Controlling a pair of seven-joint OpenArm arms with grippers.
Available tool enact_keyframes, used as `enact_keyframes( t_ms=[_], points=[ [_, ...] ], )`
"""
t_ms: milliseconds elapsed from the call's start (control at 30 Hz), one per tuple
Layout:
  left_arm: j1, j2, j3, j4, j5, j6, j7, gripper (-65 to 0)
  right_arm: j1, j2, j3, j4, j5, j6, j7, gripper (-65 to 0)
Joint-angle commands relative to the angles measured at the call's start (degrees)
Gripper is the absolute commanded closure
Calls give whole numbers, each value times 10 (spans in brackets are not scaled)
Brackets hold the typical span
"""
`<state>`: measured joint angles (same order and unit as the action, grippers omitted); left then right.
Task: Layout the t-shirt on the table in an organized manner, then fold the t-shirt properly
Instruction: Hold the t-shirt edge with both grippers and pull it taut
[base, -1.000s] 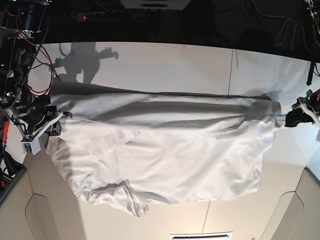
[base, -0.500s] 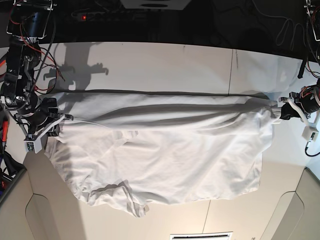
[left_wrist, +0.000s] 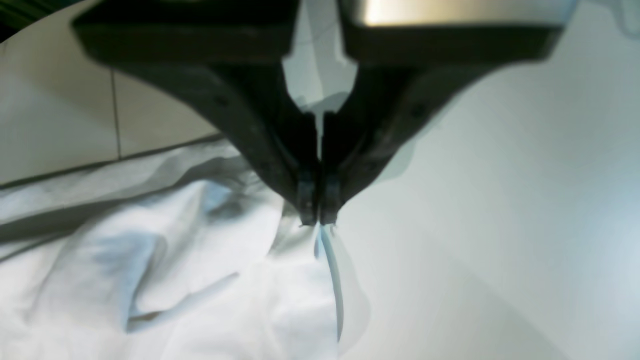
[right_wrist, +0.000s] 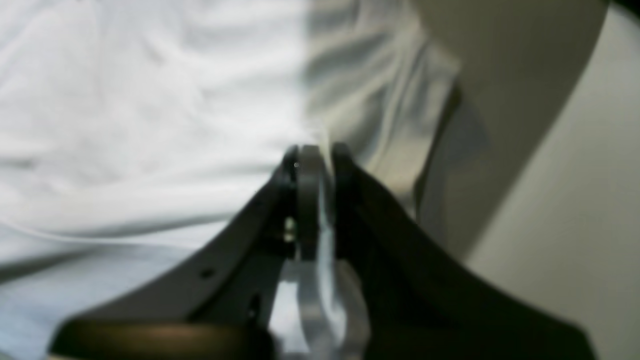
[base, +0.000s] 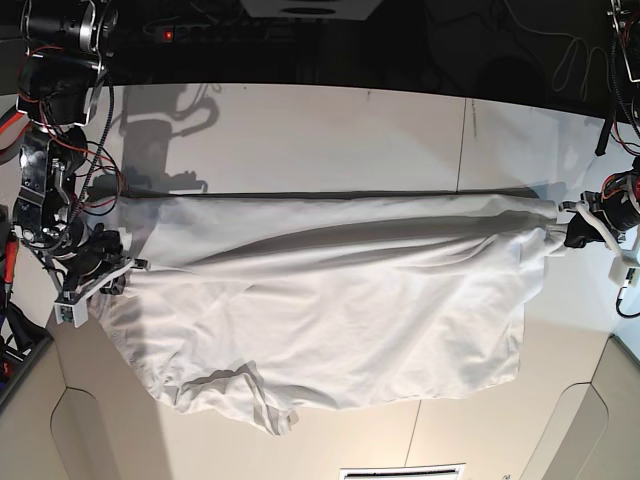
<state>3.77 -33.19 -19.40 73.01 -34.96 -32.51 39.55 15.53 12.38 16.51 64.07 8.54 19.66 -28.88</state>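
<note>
T-shirt (base: 330, 320) is spreading wide between the two grippers in the base view, lying on the table (base: 330, 130), its far part making a long flat band behind them and its rumpled near edge sagging toward the table's cut-out side. The right gripper (base: 130, 268) is sitting at one end of the crease that runs across the cloth, the left gripper (base: 568, 236) at the other. To me, this is looking like a fold being laid or straightened, the two arms working as a pair, and the shirt is some way from a finished packet.

In the left wrist view, the left gripper's fingertips are pressing together on a small corner of the shirt; bunched folds are lying to one side of them, bare tabletop to the other.

In the right wrist view, the right gripper is pinching a raised ridge of the shirt between its fingers, with smoother cloth spreading beside it and a loose edge just past the tips.

The next move, I reckon, is calling for both grippers to be drawing the crease evenly taut, then lowering and releasing together; uneven pulling could be skewing the fold.
</note>
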Motion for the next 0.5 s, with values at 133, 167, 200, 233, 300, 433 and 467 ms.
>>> enact_keyframes(
  t_ms=[133,167,200,233,300,433,467],
  points=[
    [-13,-16,-4,8,1,9,-21,-279,11,10,2,-8,8,-6,17,-107],
    [-17,-16,-4,8,1,18,-21,-281,12,11,2,-5,16,-5,17,-181],
    [-22,-16,-5,8,1,28,-21,-281,12,11,2,1,25,-5,17,-228],
    [-29,-16,-5,8,1,35,-21,-281,11,12,2,9,31,-4,17,-246],
    [-43,-18,-5,8,1,38,-21,-281,11,12,2,30,35,-4,16,-246],
    [-73,-19,-5,9,0,38,-21,-281,11,12,2,89,43,-4,-16,-244],
    [-79,-19,-5,9,-2,31,-20,-279,11,12,2,107,48,-4,-28,-244]
  ],
)
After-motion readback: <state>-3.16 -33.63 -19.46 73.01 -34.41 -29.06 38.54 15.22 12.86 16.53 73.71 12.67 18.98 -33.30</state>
